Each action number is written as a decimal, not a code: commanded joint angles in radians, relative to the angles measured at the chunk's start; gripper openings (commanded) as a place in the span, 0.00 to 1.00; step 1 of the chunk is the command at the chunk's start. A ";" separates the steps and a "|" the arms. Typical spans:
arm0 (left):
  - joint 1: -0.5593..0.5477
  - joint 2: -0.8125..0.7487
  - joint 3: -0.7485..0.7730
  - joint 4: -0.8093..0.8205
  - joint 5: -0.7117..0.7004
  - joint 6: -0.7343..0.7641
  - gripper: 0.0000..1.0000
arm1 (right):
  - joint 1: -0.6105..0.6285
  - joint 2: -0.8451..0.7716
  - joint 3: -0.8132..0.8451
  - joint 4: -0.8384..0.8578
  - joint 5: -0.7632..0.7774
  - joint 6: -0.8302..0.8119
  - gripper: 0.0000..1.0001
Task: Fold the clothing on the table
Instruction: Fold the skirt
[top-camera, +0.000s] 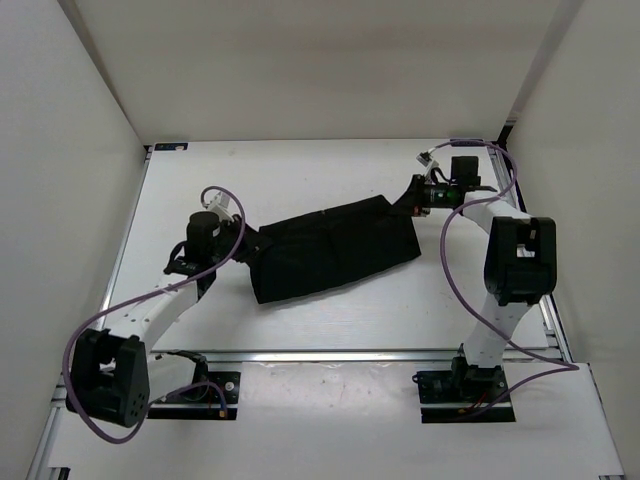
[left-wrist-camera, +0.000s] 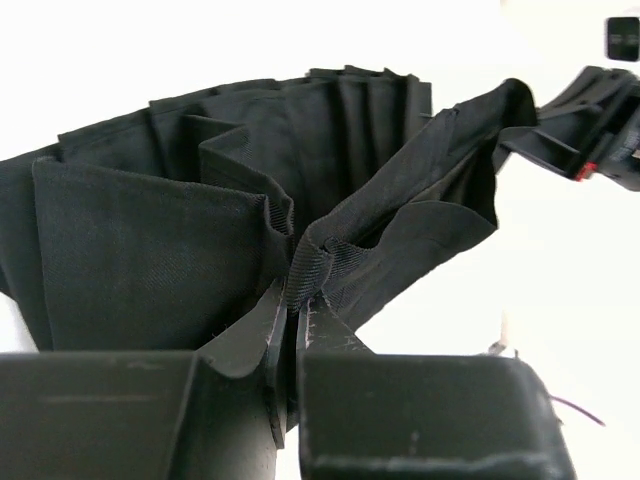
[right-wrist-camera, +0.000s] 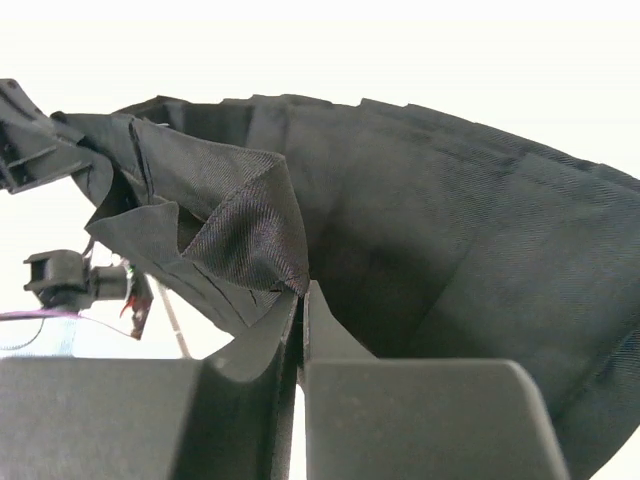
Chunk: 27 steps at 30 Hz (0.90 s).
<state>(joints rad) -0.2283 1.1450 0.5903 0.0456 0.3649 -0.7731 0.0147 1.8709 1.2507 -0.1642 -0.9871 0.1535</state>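
Your left gripper (left-wrist-camera: 293, 300) and right gripper (right-wrist-camera: 300, 295) each clamp one end of the black clothing (top-camera: 330, 245); hold it taut and move both together.

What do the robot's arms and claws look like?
Two white tube-shaped arms, left and right, with chunky black joint blocks. Thin purple cables loop along them. The left matte black claw and the right matte black claw each have two flat fingers tapering to thin tips.
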 joint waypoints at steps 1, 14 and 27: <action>-0.031 0.036 0.052 -0.015 -0.184 0.011 0.00 | -0.033 0.037 0.075 0.090 0.131 0.015 0.00; 0.027 0.240 0.149 0.048 -0.202 -0.022 0.00 | -0.058 0.218 0.239 0.115 0.151 0.086 0.00; 0.001 0.357 0.417 0.219 -0.117 0.182 0.00 | -0.075 0.238 0.466 0.219 0.036 0.100 0.00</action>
<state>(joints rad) -0.2413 1.5257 0.9257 0.1616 0.2672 -0.6880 -0.0025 2.1365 1.6413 -0.0662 -0.9730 0.2611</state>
